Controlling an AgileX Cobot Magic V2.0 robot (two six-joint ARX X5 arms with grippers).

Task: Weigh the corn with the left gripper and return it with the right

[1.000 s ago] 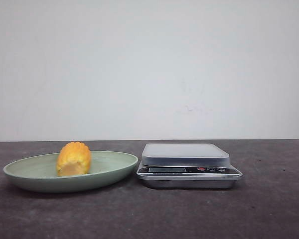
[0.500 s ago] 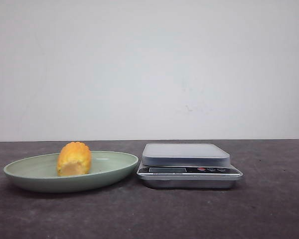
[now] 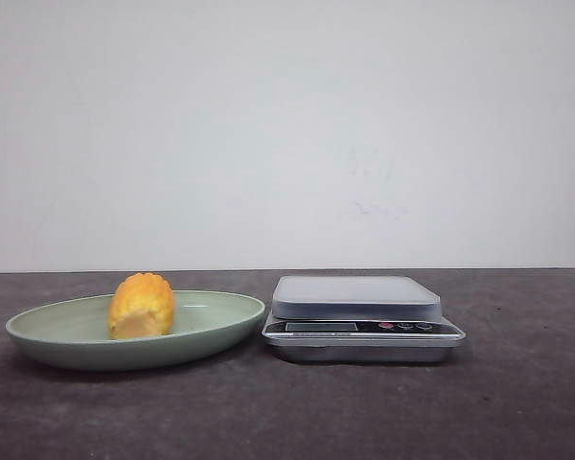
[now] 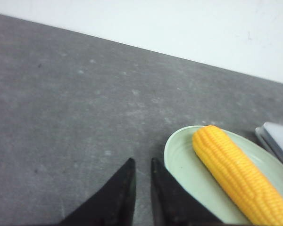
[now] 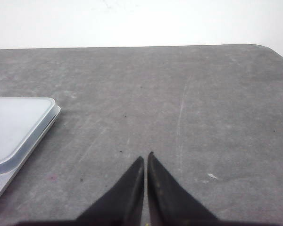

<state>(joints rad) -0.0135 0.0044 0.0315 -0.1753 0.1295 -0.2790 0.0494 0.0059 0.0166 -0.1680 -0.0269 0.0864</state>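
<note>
The corn is a yellow-orange cob lying in a shallow pale green plate on the left of the table. The left wrist view shows the corn lengthwise in the plate. My left gripper hovers over bare table just beside the plate's rim, its black fingers slightly open with nothing between them. My right gripper is shut and empty over bare table, apart from the scale. Neither arm shows in the front view.
A silver kitchen scale with a pale platform stands right beside the plate, and its corner shows in the left wrist view. The dark grey table ends at a white wall behind.
</note>
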